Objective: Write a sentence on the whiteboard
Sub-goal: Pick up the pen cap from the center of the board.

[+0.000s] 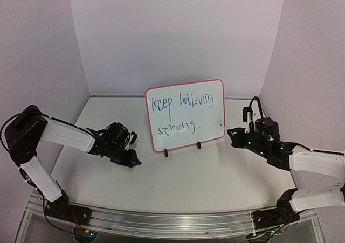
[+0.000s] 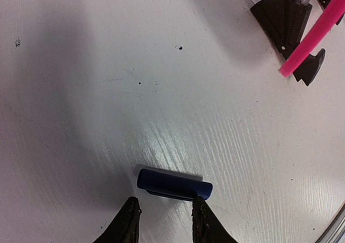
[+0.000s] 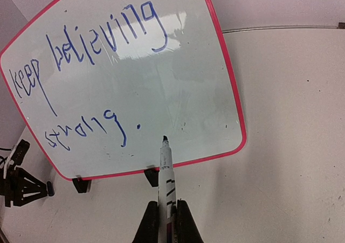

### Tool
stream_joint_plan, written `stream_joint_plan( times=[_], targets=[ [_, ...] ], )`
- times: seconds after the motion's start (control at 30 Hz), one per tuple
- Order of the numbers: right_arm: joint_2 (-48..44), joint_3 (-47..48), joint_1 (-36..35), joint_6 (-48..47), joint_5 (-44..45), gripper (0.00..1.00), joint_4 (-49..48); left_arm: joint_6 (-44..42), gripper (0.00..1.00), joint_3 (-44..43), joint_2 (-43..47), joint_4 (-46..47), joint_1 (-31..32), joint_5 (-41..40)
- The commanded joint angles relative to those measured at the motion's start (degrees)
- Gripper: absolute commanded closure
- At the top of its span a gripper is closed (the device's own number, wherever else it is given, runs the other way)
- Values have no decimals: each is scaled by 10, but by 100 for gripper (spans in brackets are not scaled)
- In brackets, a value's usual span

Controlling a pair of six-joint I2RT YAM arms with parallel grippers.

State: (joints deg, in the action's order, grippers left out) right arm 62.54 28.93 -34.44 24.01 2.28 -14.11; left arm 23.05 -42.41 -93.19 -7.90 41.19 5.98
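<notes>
**Left of frame**
- 1 left gripper, low over the table in the lower left of the top view. Its 2 black fingers stand spread with bare table between them, gripping nothing.
- 1 dark blue cap, lying on its side on the table just past those fingertips, at the lower centre of the left wrist view.

**Centre of frame**
- 1 whiteboard, red-bordered, standing tilted back at the middle of the top view.
- 2 black clip feet, 1 at the lower left and 1 at the lower middle of the board's bottom edge.
- 1 sentence in blue, 3 words on 2 lines: "keep believing" above, "strong." below, ending in 1 full stop.

**Right of frame**
- 1 marker, white barrel with a dark tip. The tip is in front of the board's lower part, right of the full stop; whether it touches cannot be told.
- 1 right gripper, its 2 fingers pressed against the marker's barrel, at the right of the top view beside the board's lower right corner.
</notes>
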Motion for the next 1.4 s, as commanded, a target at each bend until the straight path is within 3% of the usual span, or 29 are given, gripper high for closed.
stream_joint_plan(
  times=[0.0,0.63,0.87,1.2,1.37],
  targets=[
    [4,21,-2,-6,-2,100,-7,25,67,-22,-14,23,2,23],
    [2,19,-2,-7,-4,100,0,23,66,-62,-68,64,9,62],
    [3,17,-2,-7,-4,100,1,17,66,-41,-52,77,21,71],
    [8,20,-2,-7,-8,100,1,26,62,-51,-42,-18,66,-91],
    [9,19,-2,-6,-7,100,1,32,61,-49,-38,-28,72,-112]
  ],
)
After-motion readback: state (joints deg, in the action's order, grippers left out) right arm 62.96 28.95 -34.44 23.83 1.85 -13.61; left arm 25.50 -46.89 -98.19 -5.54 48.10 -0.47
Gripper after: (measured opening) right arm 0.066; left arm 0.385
